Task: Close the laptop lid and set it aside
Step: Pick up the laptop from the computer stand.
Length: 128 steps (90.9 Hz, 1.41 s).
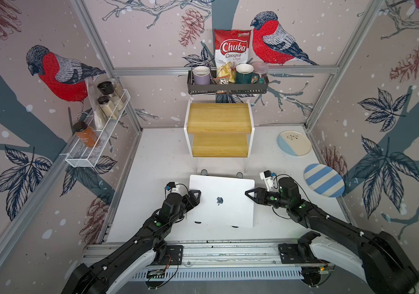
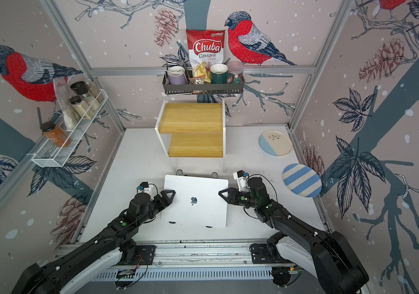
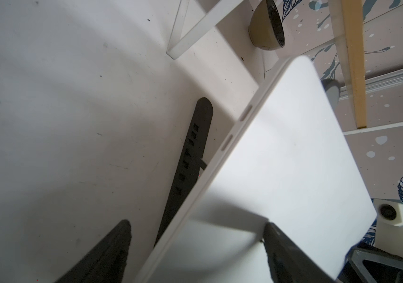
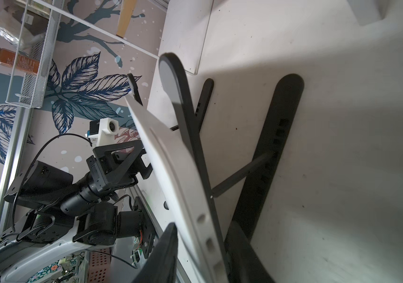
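Observation:
The silver-white laptop point(image 1: 221, 203) point(image 2: 195, 206) is closed and lies tilted on a black folding stand point(image 4: 276, 147) point(image 3: 190, 156). Its lid point(image 1: 228, 185) faces up with the apple logo showing. My left gripper point(image 1: 197, 196) point(image 3: 196, 225) straddles the laptop's left edge with its jaws wide: one finger point(image 3: 276, 245) rests on the lid, the other point(image 3: 112, 250) hangs well clear below. My right gripper point(image 1: 248, 193) point(image 4: 204, 230) is clamped over the right edge point(image 4: 171, 166), one finger on top and one underneath by the stand's arm.
A two-tier wooden shelf point(image 1: 220, 127) stands just behind the laptop, with a bowl point(image 3: 266, 31) under it. A cream-and-blue plate point(image 1: 294, 142) and a striped plate point(image 1: 323, 183) lie at the right. A wire rack point(image 1: 96, 135) and a black basket point(image 1: 227, 87) hang on the walls.

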Motion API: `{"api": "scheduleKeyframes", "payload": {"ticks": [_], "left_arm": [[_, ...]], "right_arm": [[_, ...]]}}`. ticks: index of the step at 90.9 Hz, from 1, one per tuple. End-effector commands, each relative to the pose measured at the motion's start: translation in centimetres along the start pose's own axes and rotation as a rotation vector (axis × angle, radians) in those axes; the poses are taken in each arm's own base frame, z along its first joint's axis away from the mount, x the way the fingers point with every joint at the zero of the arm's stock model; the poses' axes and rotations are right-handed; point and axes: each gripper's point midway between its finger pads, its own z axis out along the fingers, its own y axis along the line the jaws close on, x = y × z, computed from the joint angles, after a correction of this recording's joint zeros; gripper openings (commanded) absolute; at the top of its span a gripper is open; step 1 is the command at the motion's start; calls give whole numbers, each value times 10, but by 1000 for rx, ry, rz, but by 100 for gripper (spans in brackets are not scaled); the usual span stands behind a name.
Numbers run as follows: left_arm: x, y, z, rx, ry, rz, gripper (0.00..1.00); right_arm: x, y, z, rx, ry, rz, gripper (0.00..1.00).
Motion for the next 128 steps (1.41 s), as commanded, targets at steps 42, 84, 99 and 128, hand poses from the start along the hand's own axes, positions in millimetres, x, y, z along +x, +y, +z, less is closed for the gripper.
{"api": "scheduleKeyframes", "payload": {"ticks": [42, 84, 99, 128], "left_arm": [[4, -2, -1, 11, 19, -18, 83], [-17, -6, -26, -35, -67, 20, 88], [-44, -12, -58, -64, -182, 39, 90], [-82, -30, -114, -103, -328, 94, 92]], "right_arm": [[-7, 63, 5, -169, -25, -36, 27], [-14, 66, 9, -120, -52, 8, 0], [-29, 86, -6, -155, -119, 57, 0], [-52, 141, -61, -266, -226, 129, 0]]}}
